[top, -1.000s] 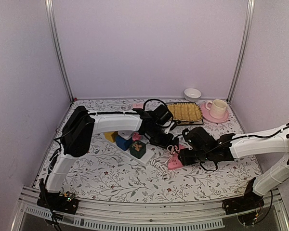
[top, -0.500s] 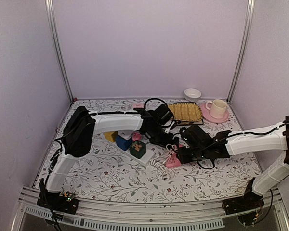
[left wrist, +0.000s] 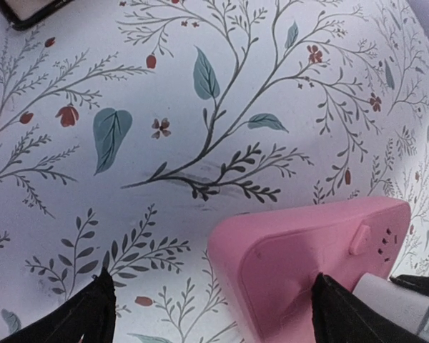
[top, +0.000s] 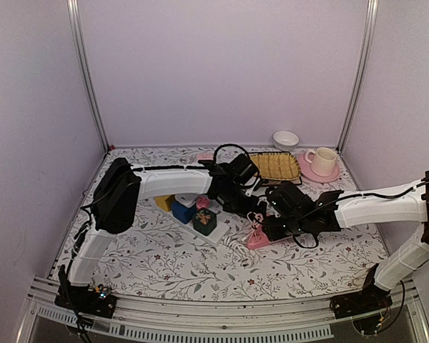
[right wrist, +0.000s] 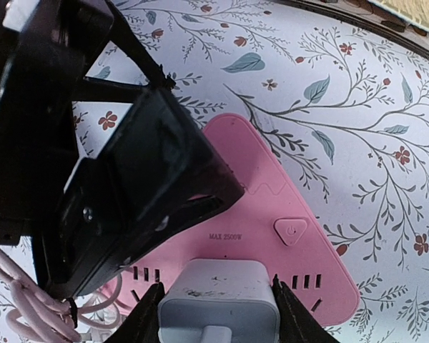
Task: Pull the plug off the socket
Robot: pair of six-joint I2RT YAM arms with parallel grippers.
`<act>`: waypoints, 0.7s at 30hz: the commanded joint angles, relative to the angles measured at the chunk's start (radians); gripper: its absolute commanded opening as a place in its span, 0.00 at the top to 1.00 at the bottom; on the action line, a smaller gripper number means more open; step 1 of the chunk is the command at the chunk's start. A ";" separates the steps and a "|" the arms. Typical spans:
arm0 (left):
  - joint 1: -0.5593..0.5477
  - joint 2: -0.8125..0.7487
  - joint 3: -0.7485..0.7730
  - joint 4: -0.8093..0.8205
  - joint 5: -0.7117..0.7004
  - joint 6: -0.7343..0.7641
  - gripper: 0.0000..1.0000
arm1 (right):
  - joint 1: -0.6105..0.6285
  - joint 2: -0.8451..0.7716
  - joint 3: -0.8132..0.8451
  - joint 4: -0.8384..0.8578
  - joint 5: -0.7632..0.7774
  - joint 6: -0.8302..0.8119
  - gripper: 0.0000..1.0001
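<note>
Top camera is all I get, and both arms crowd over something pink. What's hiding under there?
Observer: The right wrist camera shows a white plug pushed into a pink power strip.
Operator: Is anything holding the plug?
Observer: Yes, the right gripper has one finger against each side of it.
Operator: And the other arm?
Observer: Its wrist camera shows the left gripper wide open above one end of the strip.
</note>
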 commanded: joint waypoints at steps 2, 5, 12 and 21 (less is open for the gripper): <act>-0.018 0.064 -0.072 -0.112 -0.107 0.026 0.05 | 0.010 -0.033 0.082 0.075 0.025 0.000 0.68; -0.020 0.066 -0.080 -0.109 -0.109 0.023 0.05 | -0.002 -0.018 0.096 0.064 -0.006 0.004 0.68; -0.028 0.073 -0.094 -0.107 -0.111 0.023 0.05 | -0.032 0.034 0.124 0.018 -0.062 0.023 0.68; -0.030 0.078 -0.117 -0.094 -0.114 0.021 0.05 | -0.052 0.071 0.152 -0.006 -0.086 0.031 0.69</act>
